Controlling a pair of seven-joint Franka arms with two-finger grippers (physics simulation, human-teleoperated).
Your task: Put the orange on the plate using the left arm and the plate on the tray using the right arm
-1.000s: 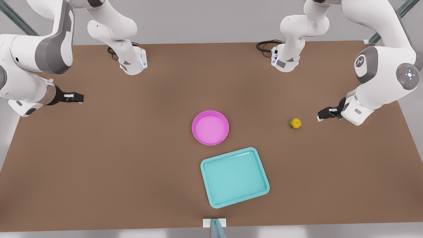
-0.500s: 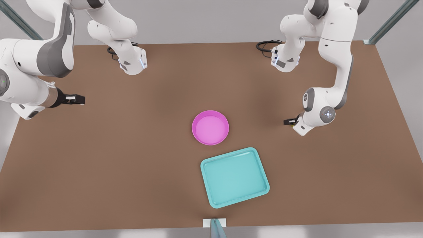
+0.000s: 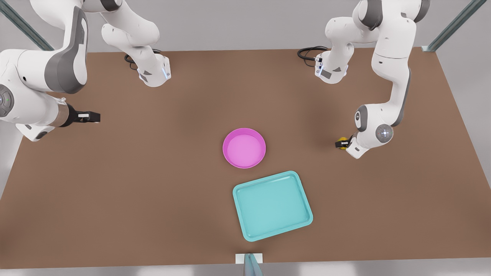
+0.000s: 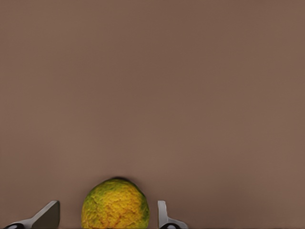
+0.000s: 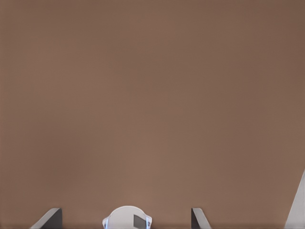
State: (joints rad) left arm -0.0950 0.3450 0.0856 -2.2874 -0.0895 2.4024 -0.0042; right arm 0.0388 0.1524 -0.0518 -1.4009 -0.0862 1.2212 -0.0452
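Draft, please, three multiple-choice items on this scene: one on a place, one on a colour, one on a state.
1. Where is the orange?
A. On the plate
B. On the table, between the left gripper's fingers
C. On the tray

2. What colour is the plate?
A. Pink
B. Turquoise
C. White

3. How does the left gripper stand?
A. Shut on the plate
B. Shut with nothing in it
C. Open around the orange

Key: 1 B, the left wrist view shows the fruit on the brown table with a finger at each side. 2 A, the round dish is pink, while the tray is turquoise. 3 C, there is a gap between the fruit and each finger. The right gripper waits open at the front view's left.
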